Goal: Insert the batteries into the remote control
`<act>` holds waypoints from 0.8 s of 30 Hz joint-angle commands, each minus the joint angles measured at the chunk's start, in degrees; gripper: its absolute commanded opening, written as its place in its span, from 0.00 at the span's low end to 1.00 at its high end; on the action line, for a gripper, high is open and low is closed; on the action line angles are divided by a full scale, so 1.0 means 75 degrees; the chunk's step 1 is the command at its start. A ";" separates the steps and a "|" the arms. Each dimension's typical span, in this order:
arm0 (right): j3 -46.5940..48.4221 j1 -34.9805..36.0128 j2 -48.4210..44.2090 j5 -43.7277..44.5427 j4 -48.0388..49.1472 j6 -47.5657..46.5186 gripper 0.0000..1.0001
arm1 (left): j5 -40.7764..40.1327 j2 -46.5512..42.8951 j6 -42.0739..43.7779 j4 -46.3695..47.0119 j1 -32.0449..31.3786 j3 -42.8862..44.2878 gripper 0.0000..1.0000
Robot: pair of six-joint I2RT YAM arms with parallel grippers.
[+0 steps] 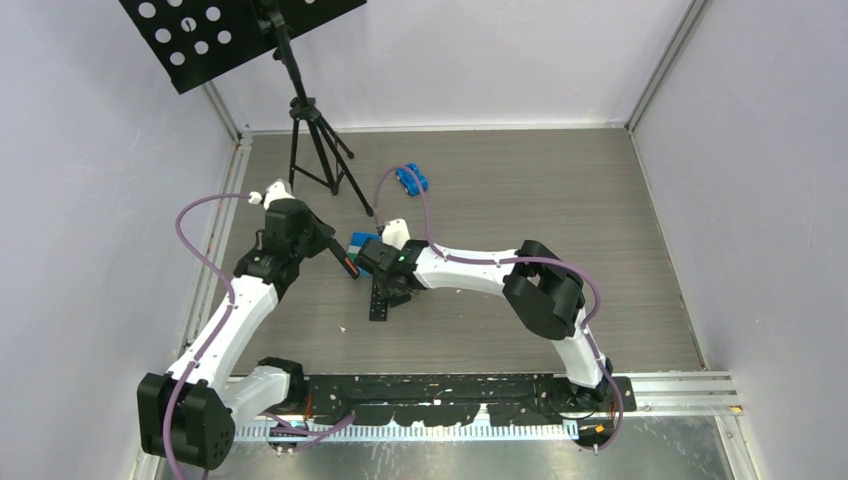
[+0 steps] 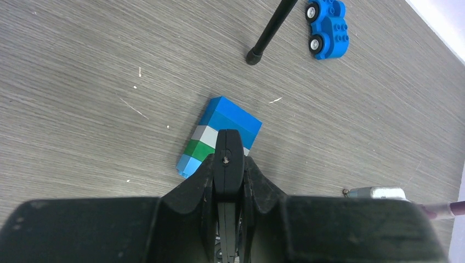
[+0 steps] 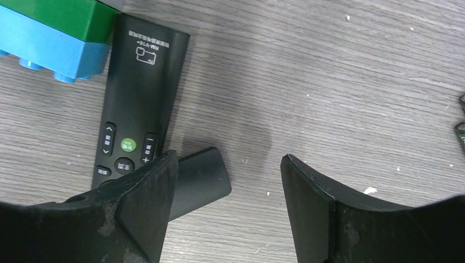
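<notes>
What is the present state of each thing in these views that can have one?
block stack: lying on its side.
remote control: flat, buttons up, one end beside the block stack.
small black piece: loose beside the remote control.
left gripper: jaws closed on a slim black object, over the block stack.
right gripper: jaws open, empty.

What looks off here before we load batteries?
The remote control lies buttons up, so its battery side faces the table. A loose black piece, maybe its cover, sits askew beside it. A toy block stack crowds the remote's far end.
</notes>
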 commanded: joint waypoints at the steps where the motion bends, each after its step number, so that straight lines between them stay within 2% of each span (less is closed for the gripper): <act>1: 0.0070 0.0026 -0.0053 0.0397 -0.0238 0.0152 0.74 | 0.0068 -0.0037 0.0048 0.0285 0.0041 0.0020 0.00; 4: 0.0070 0.0005 -0.0093 0.0266 -0.0337 -0.0074 0.70 | 0.0111 -0.0072 0.0073 0.0270 0.0034 0.0010 0.00; 5: 0.0051 0.0004 -0.0124 0.0068 -0.0319 -0.0257 0.61 | 0.0135 -0.0077 0.0084 0.0270 0.0040 0.0015 0.00; 7: 0.0038 0.0002 -0.0208 -0.0426 -0.0335 -0.0741 0.53 | 0.0237 -0.0081 0.0123 0.0291 0.0040 0.0020 0.00; 11: -0.0265 0.0002 -0.0663 -0.1087 -0.0436 -0.1486 0.50 | 0.0437 -0.0096 0.0226 0.0293 0.0028 0.0052 0.00; 18: -0.0957 -0.0032 -0.1581 -0.1677 -0.0137 -0.2835 0.63 | 0.0812 -0.0408 0.0502 -0.0216 0.0034 0.0264 0.00; 21: -0.1164 -0.0045 -0.1915 -0.2250 0.0154 -0.3446 0.73 | 0.0774 -0.0742 0.0577 -0.0721 0.0034 0.0411 0.00; 22: -0.1210 -0.0045 -0.1997 -0.2591 0.0270 -0.3658 0.82 | 0.0764 -0.0872 0.0607 -0.0909 0.0033 0.0469 0.00; 23: -0.1264 -0.0043 -0.2054 -0.2819 0.0403 -0.3803 0.86 | 0.0755 -0.1018 0.0634 -0.1073 0.0038 0.0536 0.00; 24: -0.1276 -0.0047 -0.2081 -0.3014 0.0480 -0.3931 0.87 | 0.0790 -0.1095 0.0690 -0.1229 0.0033 0.0602 0.00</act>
